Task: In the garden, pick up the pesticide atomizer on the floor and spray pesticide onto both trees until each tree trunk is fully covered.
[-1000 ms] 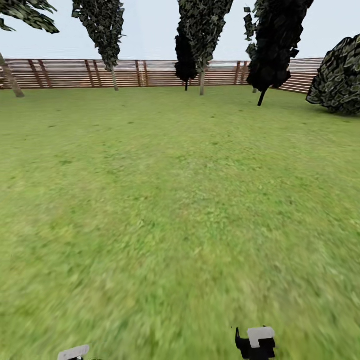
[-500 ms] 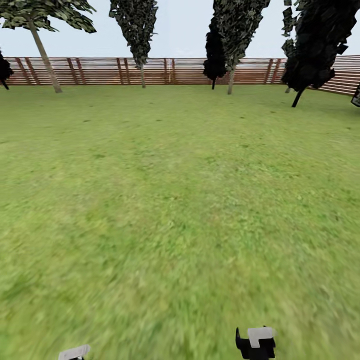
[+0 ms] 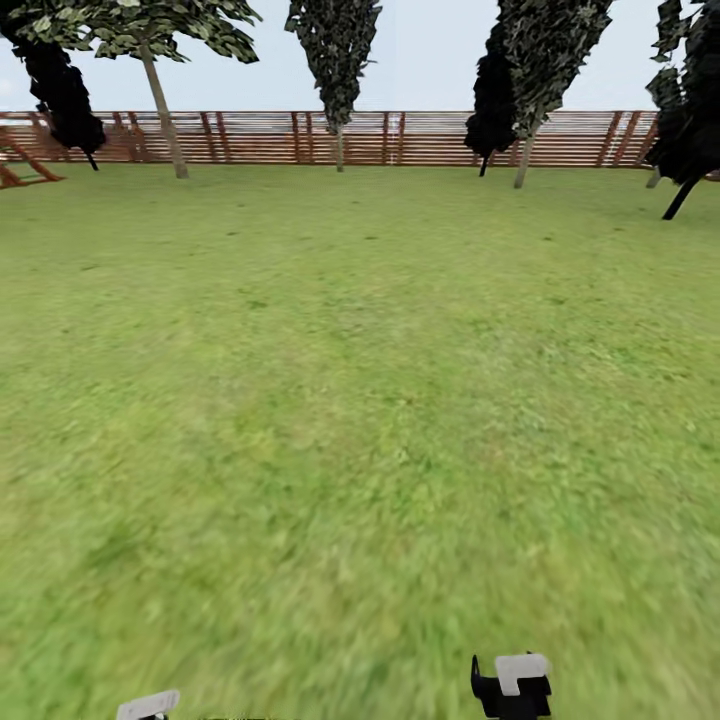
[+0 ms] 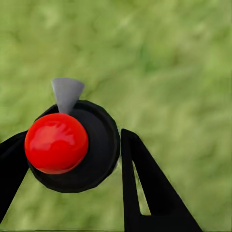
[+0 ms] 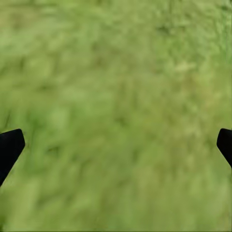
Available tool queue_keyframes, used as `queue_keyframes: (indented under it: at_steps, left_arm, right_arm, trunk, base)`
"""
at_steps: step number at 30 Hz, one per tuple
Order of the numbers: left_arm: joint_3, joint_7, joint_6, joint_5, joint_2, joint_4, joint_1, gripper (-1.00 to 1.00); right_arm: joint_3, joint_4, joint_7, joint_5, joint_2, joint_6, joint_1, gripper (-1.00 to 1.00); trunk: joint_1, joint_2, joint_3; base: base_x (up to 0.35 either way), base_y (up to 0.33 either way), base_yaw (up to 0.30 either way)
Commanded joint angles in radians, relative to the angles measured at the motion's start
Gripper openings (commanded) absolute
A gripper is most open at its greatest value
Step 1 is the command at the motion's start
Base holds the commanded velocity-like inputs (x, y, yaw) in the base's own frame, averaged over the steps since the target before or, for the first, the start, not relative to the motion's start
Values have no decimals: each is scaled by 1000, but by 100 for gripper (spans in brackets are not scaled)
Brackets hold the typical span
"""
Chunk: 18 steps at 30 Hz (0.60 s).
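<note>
The left gripper (image 4: 72, 159) pinches the round black atomizer with a red dome cap (image 4: 72, 147) at its sides; it looks rigid, light, perhaps slippery. The right gripper (image 5: 116, 145) hangs spread, empty, above green lawn (image 3: 360, 400).

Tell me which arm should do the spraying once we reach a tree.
Left. The left tool is already closed around the atomizer, with its red cap and grey nozzle showing. The right tool is open over grass.

One atomizer (image 4: 72, 147), two pincers, seven thin-trunked trees, one slatted fence (image 3: 420, 138), one lawn (image 3: 360, 400).
</note>
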Motion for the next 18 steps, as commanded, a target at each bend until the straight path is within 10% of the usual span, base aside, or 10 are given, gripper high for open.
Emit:
queue_keyframes:
  at_steps: [1,18]
  left_arm:
    - [-6,-5,-3,11,0,1,-1,-100]
    - [-6,-5,-1,3,-1,0,-1,-100]
  right_arm:
    - [8,1,-10,4,0,1,-1,100]
    - [8,1,-10,4,0,1,-1,100]
  trunk:
    - [0,0,-1]
    - [0,0,-12]
  base:
    - [27,35,272]
    - [102,112,272]
